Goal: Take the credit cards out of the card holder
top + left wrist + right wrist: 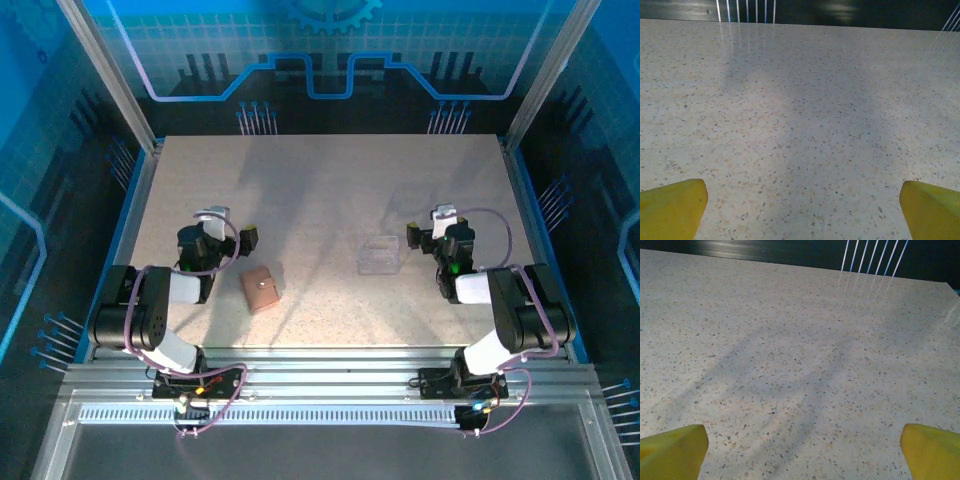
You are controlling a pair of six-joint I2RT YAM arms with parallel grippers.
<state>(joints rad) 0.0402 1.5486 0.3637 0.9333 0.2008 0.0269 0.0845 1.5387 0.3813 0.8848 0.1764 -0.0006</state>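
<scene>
The card holder (261, 289), a small tan-brown wallet with a tiny snap dot, lies folded shut on the table in the top view, front left of centre. The credit cards are hidden. My left gripper (229, 229) hovers just behind and left of the wallet, apart from it. In the left wrist view the left gripper (804, 200) is open, its yellow fingertips (672, 207) wide apart over bare table. My right gripper (428, 226) stays on the right side; it (804, 442) is open too, with nothing between its fingertips (675, 450).
A clear plastic box (379, 254) sits on the speckled table (330, 190) right of centre, just left of the right gripper. Metal frame posts and blue side walls border the table. The arm bases stand at the near edge.
</scene>
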